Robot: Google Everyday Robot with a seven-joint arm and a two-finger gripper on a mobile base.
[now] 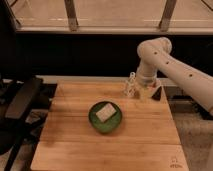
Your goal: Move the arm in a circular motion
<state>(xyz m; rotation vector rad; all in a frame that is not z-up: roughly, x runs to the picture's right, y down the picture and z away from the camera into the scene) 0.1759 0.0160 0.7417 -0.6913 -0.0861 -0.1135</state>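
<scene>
A thick white robot arm (170,62) reached in from the right. Its gripper (139,90) hung over the wooden table's (75,145) far edge, probably to circle freely; open or closed, I could not tell. A green bowl (93,121) holding a pale block (105,112) sat mid-table, apart.

The gripper (146,91) hangs well above the far right edge of the wooden table (75,150), with a small clear bottle (131,84) just beside it. The green bowl (105,119) occupies mid-table, well apart from both. The near boards offer open passage. A black chair (22,102) crowds the table's left side.
</scene>
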